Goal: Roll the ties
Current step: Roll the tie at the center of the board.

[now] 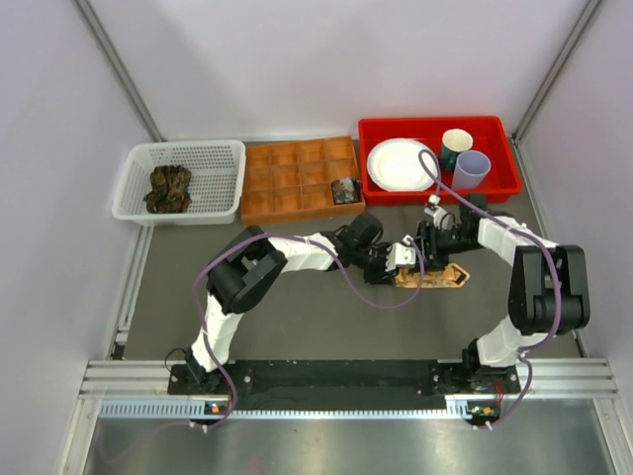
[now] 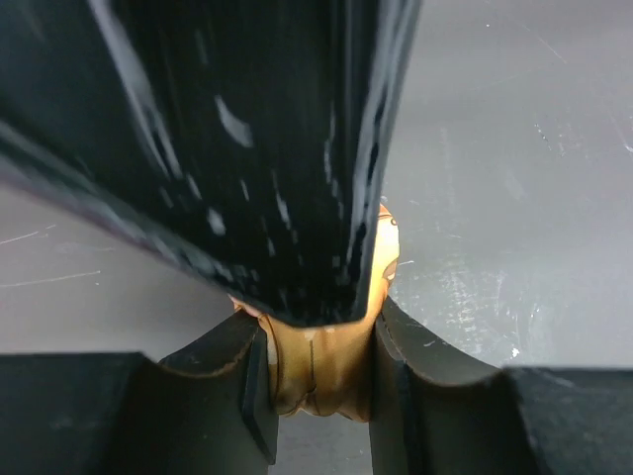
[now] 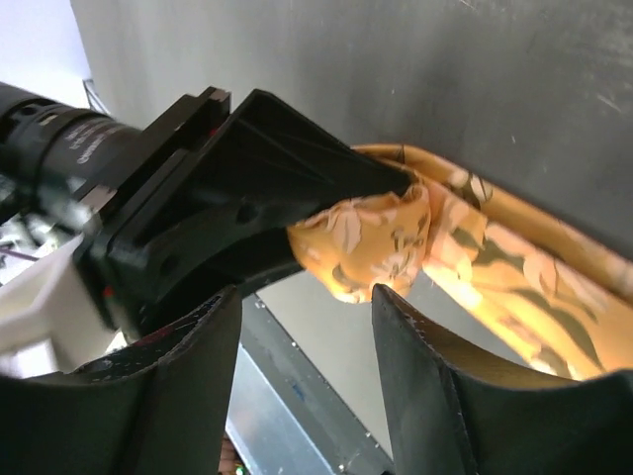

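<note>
Grey table (image 1: 326, 317), seen from above. Along its far edge, left to right: white basket (image 1: 184, 146), brown tray (image 1: 282, 193), red bin (image 1: 435, 123), set side by side. An orange tie (image 1: 445, 276) lies nearer, right of centre.

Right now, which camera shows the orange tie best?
The right wrist view: the orange tie looks large there, with its pale pattern sharp. The left wrist view shows only a bunched bit clamped in the left pincer; the top view shows just a small, far-off strip.
</note>
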You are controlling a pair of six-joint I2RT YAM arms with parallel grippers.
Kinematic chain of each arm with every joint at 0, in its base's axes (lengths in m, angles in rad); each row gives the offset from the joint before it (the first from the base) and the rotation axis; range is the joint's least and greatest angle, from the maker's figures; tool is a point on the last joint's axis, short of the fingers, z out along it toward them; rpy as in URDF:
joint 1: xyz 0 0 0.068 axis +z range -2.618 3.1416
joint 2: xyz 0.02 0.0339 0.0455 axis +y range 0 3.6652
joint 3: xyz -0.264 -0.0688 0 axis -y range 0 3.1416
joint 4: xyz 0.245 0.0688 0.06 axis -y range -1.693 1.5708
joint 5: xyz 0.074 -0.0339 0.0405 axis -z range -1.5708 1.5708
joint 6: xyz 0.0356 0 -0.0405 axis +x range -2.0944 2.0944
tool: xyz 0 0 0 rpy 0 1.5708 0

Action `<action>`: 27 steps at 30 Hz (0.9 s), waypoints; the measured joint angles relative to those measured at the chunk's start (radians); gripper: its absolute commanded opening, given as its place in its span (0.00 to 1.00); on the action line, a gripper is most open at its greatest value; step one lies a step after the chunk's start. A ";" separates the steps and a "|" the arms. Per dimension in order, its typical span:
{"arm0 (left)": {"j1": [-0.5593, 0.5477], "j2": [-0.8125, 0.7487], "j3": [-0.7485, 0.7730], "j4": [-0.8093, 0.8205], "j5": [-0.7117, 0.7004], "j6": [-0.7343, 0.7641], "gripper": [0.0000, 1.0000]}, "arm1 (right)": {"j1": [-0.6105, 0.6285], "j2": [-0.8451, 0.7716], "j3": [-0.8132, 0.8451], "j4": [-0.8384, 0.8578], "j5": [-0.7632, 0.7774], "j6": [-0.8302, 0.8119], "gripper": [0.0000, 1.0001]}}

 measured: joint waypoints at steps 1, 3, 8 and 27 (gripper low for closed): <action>0.000 0.000 0.001 -0.001 0.000 0.000 0.00 | 0.008 0.010 0.000 0.010 0.001 0.000 0.54; 0.000 0.002 0.003 -0.004 0.000 0.000 0.00 | 0.018 0.034 0.000 0.029 0.010 -0.003 0.53; 0.000 0.003 0.006 -0.009 0.000 -0.001 0.00 | 0.025 0.079 0.000 0.064 0.029 -0.005 0.50; 0.003 0.003 0.003 -0.006 0.008 -0.005 0.35 | 0.066 0.168 0.055 -0.006 0.055 -0.033 0.00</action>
